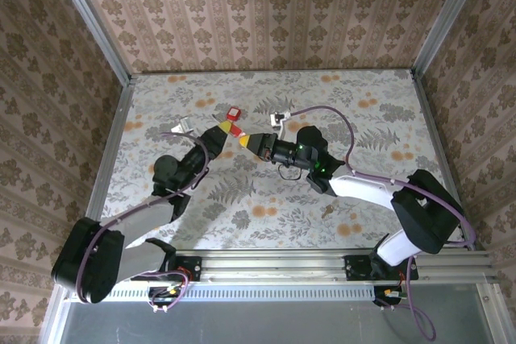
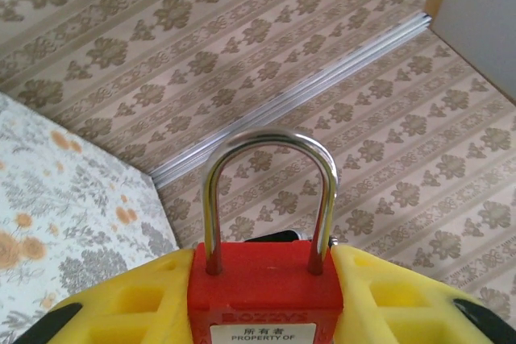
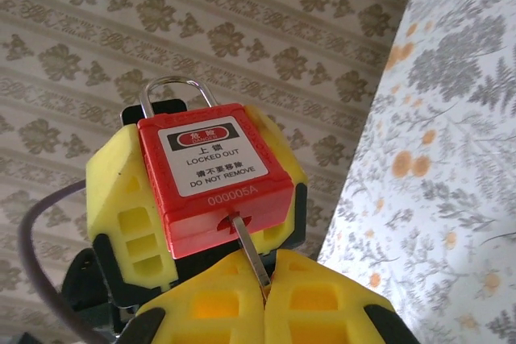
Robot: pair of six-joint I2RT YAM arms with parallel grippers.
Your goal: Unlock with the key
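Currently pinching key in fully closed right claw, blade tip meeting underside of red padlock. Clamping padlock body in part-open left claw, clear of tabletop, likely for straight insertion.

The key has its head buried inside the right tool.
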